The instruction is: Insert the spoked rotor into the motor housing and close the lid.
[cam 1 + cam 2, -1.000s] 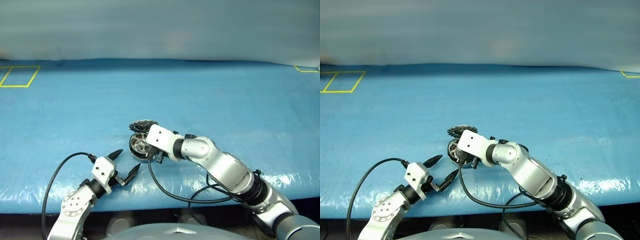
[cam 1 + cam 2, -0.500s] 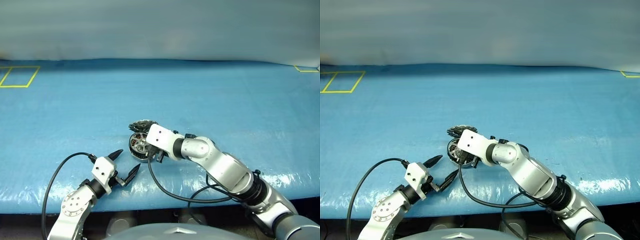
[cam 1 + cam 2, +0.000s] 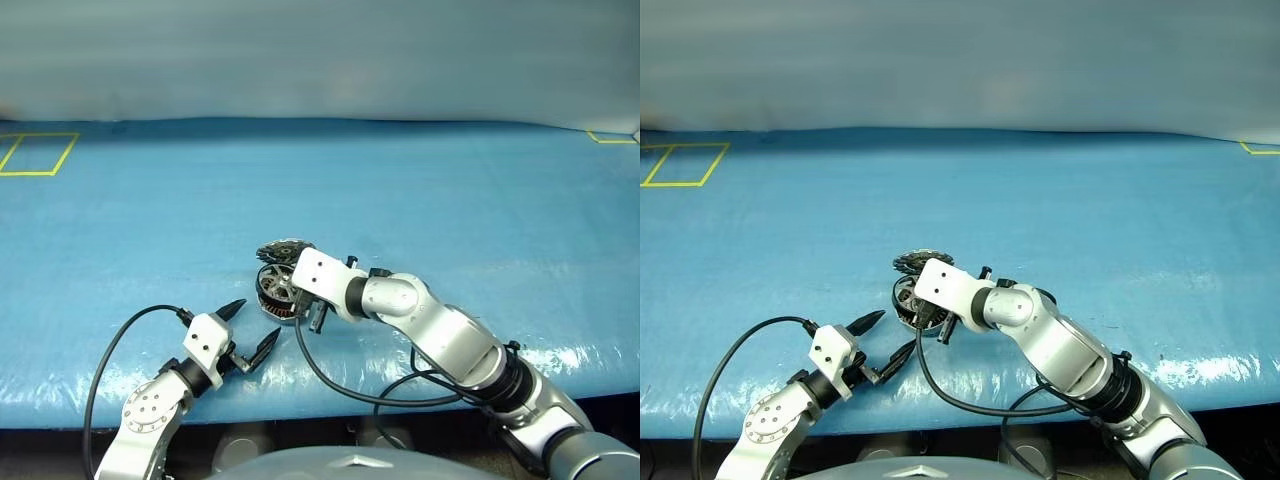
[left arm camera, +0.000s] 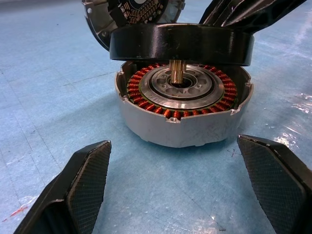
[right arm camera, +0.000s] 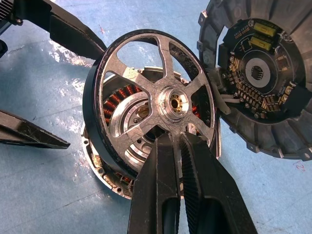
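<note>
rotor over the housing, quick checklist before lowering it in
1. Right gripper shut on the spoked rotor at a spoke: ok.
2. Rotor seated in the motor housing: not ok, it hangs just above, shaft tip at the hub.
3. Rotor level with the housing: cannot tell.
4. Lid swung open, clear of the housing mouth: ok.
5. Left gripper open, short of the housing: ok.
</note>
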You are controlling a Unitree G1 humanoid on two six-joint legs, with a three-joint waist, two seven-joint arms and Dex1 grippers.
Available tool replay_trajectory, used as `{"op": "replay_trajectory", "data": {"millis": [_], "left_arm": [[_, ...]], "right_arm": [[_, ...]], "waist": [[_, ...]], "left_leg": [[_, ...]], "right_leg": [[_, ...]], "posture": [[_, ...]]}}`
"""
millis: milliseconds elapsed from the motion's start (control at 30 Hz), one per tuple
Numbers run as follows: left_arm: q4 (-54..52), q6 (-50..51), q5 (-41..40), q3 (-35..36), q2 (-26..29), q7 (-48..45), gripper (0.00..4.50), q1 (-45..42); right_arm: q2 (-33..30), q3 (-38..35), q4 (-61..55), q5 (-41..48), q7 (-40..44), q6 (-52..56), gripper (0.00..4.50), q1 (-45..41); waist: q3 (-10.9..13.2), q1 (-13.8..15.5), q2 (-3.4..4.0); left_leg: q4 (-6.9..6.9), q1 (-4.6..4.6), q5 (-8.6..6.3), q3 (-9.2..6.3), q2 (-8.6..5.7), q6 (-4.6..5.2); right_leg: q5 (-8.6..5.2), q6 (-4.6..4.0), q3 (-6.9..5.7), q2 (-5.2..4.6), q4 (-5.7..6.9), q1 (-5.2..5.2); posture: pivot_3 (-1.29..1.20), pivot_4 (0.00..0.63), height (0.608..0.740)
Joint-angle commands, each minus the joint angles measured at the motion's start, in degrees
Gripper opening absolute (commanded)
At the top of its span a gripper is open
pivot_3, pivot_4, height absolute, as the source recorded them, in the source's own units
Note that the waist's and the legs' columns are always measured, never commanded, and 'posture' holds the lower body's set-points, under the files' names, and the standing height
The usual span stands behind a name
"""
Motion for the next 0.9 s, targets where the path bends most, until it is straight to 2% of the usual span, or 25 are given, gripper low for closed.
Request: {"op": "replay_trajectory", "data": {"millis": [33, 233, 900], "left_arm": [[-1.46, -0.37, 0.00, 0.16, 0.28, 0.23, 4.50, 0.08], [-1.25, -0.29, -0.02, 0.12, 0.28, 0.18, 4.50, -0.20], [-1.14, 0.60, -0.40, -0.02, 0.84, -0.32, 4.50, -0.95]], "right_arm": [[0.25, -0.65, -1.10, 0.28, 0.17, -0.51, 0.04, 0.26], [0.45, -1.11, -1.50, 0.42, 0.21, -0.80, 0.04, 0.38], [-1.06, -0.52, -3.44, -2.97, 1.10, -12.75, 0.04, 3.58]], "waist": [[0.00, -0.01, 0.00], [0.00, -0.01, 0.00], [0.00, 0.01, 0.00]], "left_leg": [[0.00, 0.00, 0.00, 0.00, 0.00, 0.00], [0.00, 0.00, 0.00, 0.00, 0.00, 0.00], [-0.02, -0.01, 0.00, -0.01, 0.00, 0.00]], "right_leg": [[0.00, 0.00, 0.00, 0.00, 0.00, 0.00], [0.00, 0.00, 0.00, 0.00, 0.00, 0.00], [-0.01, -0.02, -0.01, 0.00, -0.01, -0.01]], "posture": [[0.00, 0.150, 0.740], [0.00, 0.150, 0.740], [0.00, 0.150, 0.740]]}}
